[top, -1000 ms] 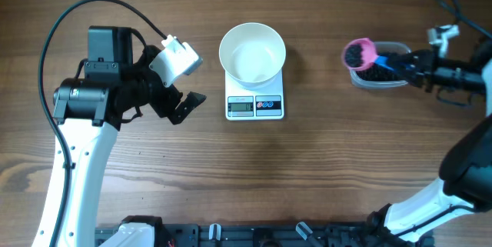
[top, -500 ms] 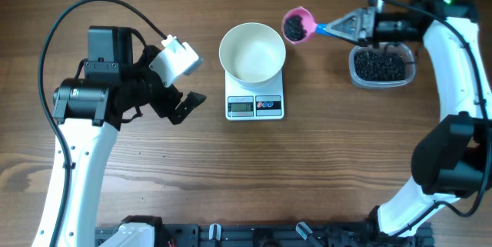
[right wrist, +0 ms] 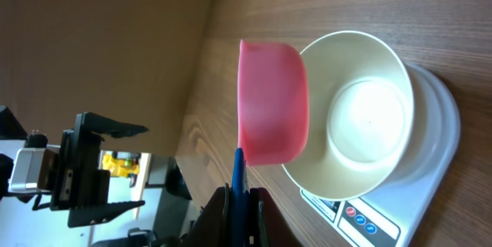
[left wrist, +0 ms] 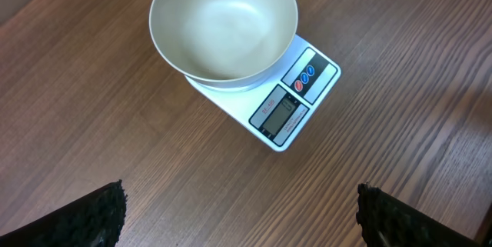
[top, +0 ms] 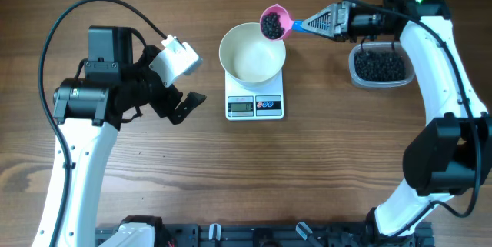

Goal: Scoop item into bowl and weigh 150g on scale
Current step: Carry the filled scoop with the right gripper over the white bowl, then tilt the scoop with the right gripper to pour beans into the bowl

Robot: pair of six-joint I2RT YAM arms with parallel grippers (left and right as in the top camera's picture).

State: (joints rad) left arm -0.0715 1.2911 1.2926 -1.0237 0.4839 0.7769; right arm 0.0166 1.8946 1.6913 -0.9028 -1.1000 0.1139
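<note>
The white bowl (top: pixel 252 53) (left wrist: pixel 223 28) (right wrist: pixel 361 116) stands on the white scale (top: pixel 255 106) (left wrist: pixel 296 93) (right wrist: pixel 361 216), and its inside is bare. A pink scoop (top: pixel 272 24) (right wrist: pixel 270 105) with a blue handle hovers at the bowl's back right rim, holding black beans (top: pixel 270 24). My right gripper (top: pixel 329 22) (right wrist: pixel 240 205) is shut on the scoop's blue handle. My left gripper (top: pixel 187 105) (left wrist: pixel 242 212) stands open to the left of the scale, nothing between its fingers.
A clear plastic tub (top: pixel 378 67) holding more black beans sits on the table right of the scale, under my right arm. A black cable loops over the left arm.
My right gripper has carried the filled scoop leftward from the tub to the bowl's back right rim. The left arm has not moved.
</note>
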